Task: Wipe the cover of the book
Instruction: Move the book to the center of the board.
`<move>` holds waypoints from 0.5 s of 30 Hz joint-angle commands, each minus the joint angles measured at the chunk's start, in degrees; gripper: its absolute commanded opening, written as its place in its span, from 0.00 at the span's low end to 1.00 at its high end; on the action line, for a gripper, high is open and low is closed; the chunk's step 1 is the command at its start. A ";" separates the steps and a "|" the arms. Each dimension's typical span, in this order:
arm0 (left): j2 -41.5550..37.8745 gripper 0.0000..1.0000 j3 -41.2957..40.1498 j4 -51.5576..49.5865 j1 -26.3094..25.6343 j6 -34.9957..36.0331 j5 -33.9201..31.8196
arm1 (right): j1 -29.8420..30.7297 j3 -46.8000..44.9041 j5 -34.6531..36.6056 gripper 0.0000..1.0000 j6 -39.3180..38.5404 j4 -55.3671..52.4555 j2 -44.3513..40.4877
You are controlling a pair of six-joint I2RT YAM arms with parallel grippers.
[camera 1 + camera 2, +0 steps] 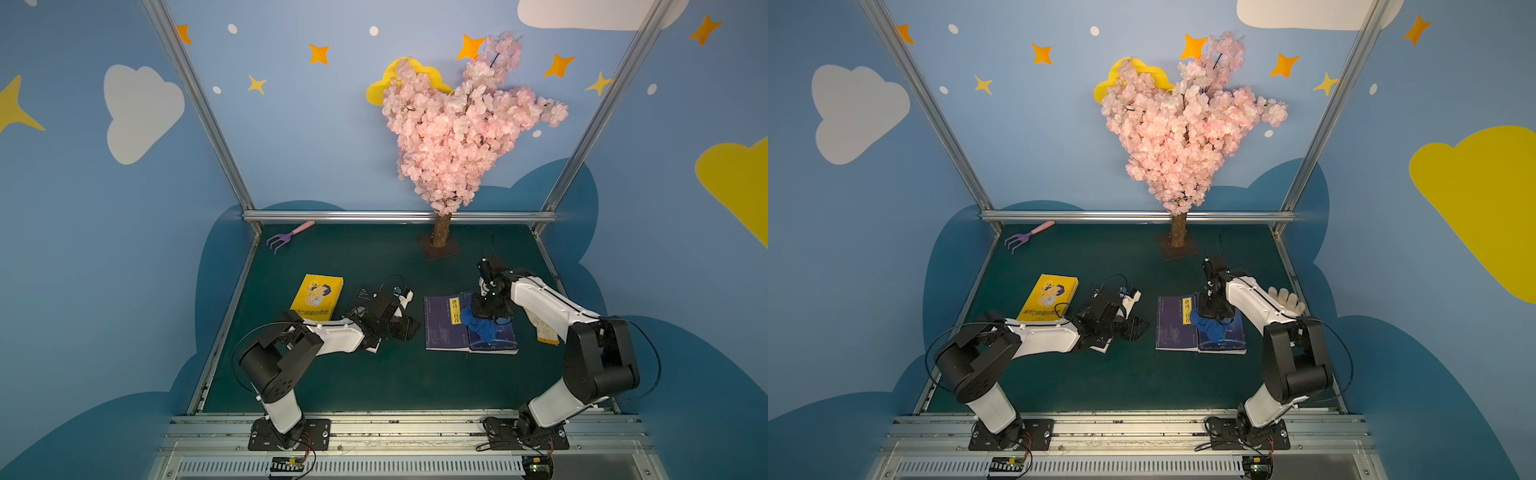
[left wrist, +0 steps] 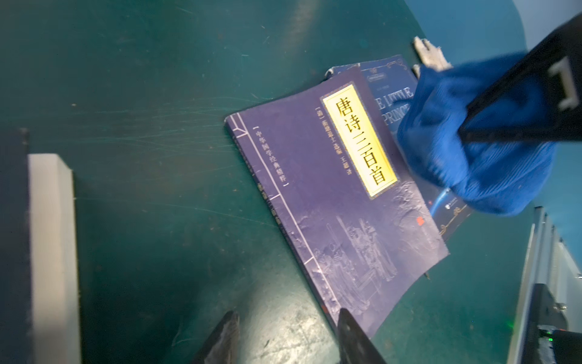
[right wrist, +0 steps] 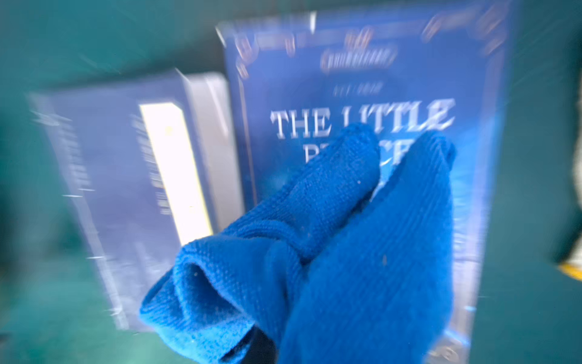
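Right claw (image 1: 487, 316) grips the blue cloth (image 1: 484, 328) over the blue book (image 1: 500, 340), wiping apparently just starting; left claw (image 2: 288, 315) hangs open, empty.

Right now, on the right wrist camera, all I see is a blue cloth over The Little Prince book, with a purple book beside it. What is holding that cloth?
Observer: The right gripper is shut on the blue cloth, which is bunched on the Little Prince book.
Visitor: And the other arm?
Observer: The left gripper hangs open and empty by the spine side of the purple book.
Visitor: Any more books?
Observer: A yellow book lies flat farther over, beyond the left arm.
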 commanded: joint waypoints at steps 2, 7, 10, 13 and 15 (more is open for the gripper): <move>-2.36 0.54 1.29 -2.58 -0.14 1.89 -2.69 | 4.47 1.26 -3.76 0.00 1.14 1.69 3.69; -2.35 0.54 1.66 -3.66 -0.12 2.06 -3.18 | 9.40 4.80 -1.56 0.00 1.46 0.04 7.72; -2.69 0.54 1.71 -4.06 -0.10 2.34 -3.73 | 10.45 6.84 -1.83 0.00 1.61 -0.48 10.26; -2.72 0.54 1.54 -4.36 -0.16 2.39 -4.19 | 11.11 9.27 0.99 0.00 2.13 -3.02 11.10; -2.23 0.54 1.89 -4.72 -0.18 2.29 -4.10 | 11.17 10.35 4.07 0.00 2.62 -5.06 9.89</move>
